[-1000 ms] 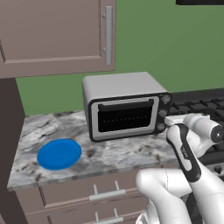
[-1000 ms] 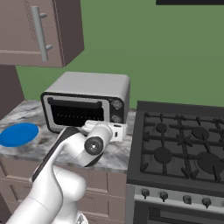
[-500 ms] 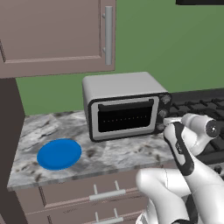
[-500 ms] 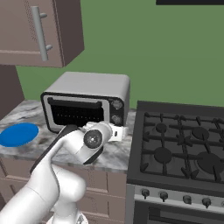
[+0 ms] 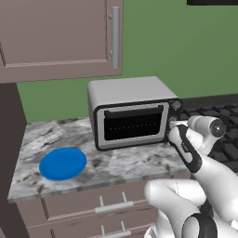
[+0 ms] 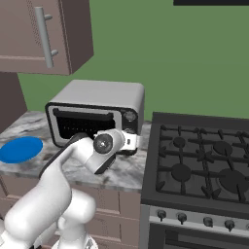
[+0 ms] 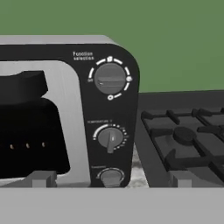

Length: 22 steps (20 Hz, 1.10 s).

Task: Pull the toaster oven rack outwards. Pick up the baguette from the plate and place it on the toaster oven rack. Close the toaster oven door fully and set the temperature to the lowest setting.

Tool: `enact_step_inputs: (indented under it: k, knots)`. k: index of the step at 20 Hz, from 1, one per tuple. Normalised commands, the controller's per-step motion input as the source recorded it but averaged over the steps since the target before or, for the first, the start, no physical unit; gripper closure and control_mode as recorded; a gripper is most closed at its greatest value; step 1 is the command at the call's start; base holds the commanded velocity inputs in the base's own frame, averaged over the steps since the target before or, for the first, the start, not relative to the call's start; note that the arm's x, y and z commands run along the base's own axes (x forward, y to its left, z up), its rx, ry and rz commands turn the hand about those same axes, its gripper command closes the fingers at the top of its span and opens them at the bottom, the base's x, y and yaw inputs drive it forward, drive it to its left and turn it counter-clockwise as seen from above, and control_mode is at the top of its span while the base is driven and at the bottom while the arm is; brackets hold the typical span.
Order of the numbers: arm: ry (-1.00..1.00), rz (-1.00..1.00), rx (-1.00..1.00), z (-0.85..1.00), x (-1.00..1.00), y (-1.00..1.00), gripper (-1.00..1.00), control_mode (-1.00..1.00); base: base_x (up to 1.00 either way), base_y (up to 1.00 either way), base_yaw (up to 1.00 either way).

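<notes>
My fingers (image 7: 111, 178) stand wide before the small, stiff temperature knob (image 7: 110, 138); I should pinch its ridge firmly.

A home kitchen, rendered rather than photographed; a grey-veined marble counter (image 5: 116, 162) runs along a plain green wall (image 5: 186, 51), with brown drawers (image 5: 111, 207) fitted with bar pulls beneath it and a brown wall cupboard (image 5: 60, 37) with a long vertical handle above; a silver toaster oven (image 5: 132, 114) stands on the counter, its door shut and a column of dark knobs (image 7: 110, 78) down its right side, one marked for function and one for temperature; a blue plate (image 5: 62, 163) lies on the counter to its left; just beside the counter sits a black gas stove (image 6: 204, 165) with cast grates and a row of front knobs
</notes>
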Motion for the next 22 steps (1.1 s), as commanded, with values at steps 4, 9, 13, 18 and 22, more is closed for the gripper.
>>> enact_step_inputs:
  k: [4, 9, 13, 18, 22]
  knots:
    - [0.0, 0.0, 0.0, 0.0, 0.11, 0.0, -1.0, -1.0, 0.0, 0.0, 0.0]
    - [-0.02, 0.0, 0.0, -0.11, 0.07, 0.0, -1.0, -1.0, 0.0, 0.0, 0.0]
    - [-0.09, 0.0, 0.01, -0.2, 0.33, 0.0, -1.0, -1.0, 0.0, 0.0, 0.0]
    - [0.0, 0.0, 0.0, -0.08, 0.62, 0.0, -1.0, -1.0, 0.0, 0.0, 0.0]
    - [-0.01, 0.0, 0.0, -0.04, 0.43, 0.01, -1.0, -1.0, 0.0, 0.0, 0.0]
